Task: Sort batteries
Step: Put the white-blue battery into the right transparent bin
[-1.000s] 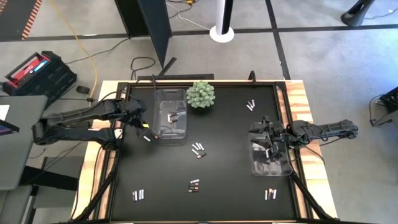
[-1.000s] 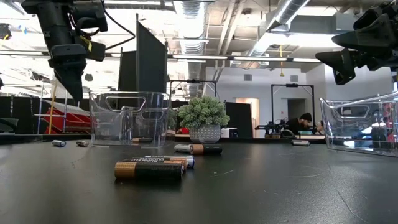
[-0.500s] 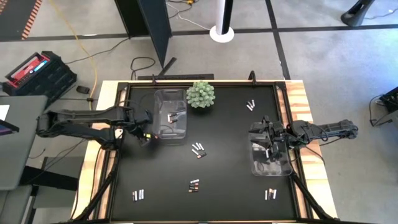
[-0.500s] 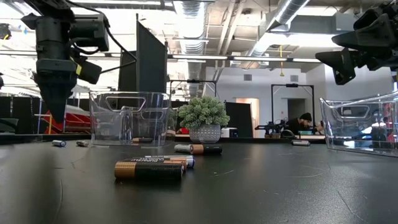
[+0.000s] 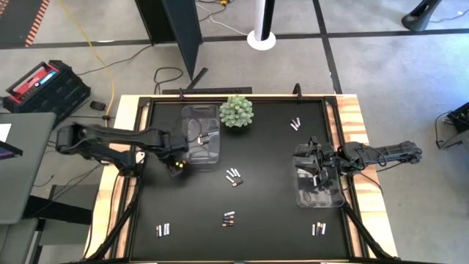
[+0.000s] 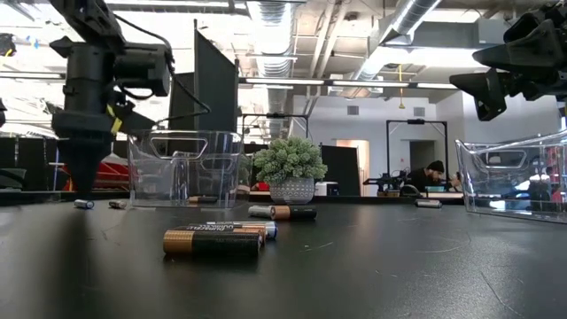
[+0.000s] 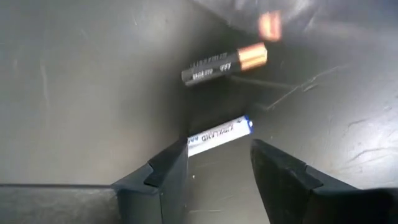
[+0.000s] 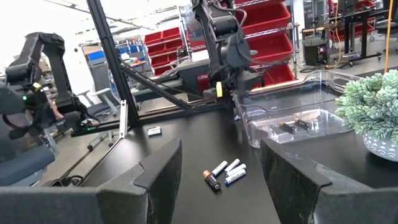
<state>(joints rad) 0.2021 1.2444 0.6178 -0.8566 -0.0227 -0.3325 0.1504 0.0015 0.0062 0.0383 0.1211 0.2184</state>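
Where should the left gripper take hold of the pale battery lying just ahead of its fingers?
Left gripper should probably come straight down and pinch the pale battery across its middle. It lies flat on the table, and the dark copper-ended battery lies apart, leaving room for both open fingers.

Matt black tabletop (image 5: 264, 183) framed in pale wood; 2 clear glossy plastic bins (image 5: 201, 136); batteries (image 7: 224, 64) with shiny copper-coloured metal ends.

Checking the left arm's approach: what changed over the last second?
The left gripper came down beside the left bin, its open jaws now straddling a white battery on the table. Nothing gripped yet. Right gripper over the right bin, other batteries unmoved.
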